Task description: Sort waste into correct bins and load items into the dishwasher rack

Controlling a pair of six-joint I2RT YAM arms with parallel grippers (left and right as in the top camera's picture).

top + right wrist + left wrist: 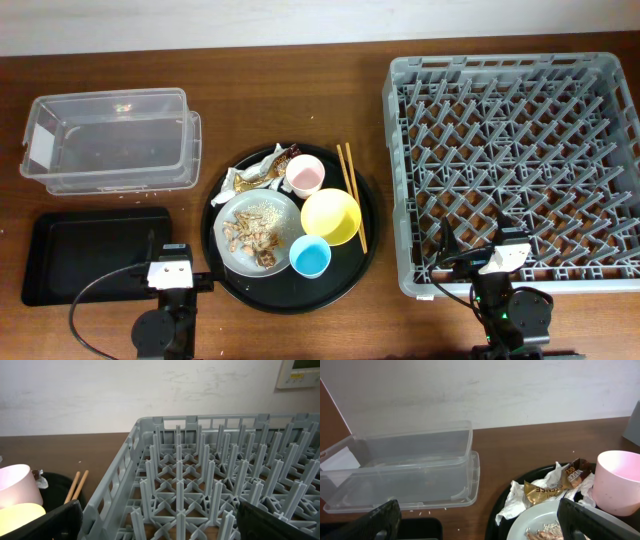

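Waste: crumpled white paper napkin on round black tray's far-left edge.
Left gripper: spread, empty, just left of tray — the nearer arm, napkin ahead-right.
Right gripper: spread, well right of tray.

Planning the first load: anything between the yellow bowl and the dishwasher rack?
Only the chopsticks, lying flat on the round tray just right of the yellow bowl, cross the straight path to the rack. Nothing taller stands between; a lift over them and the rack wall should probably clear.

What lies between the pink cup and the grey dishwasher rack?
In the overhead view, the wooden chopsticks lie between pink cup and rack, on the round black tray.
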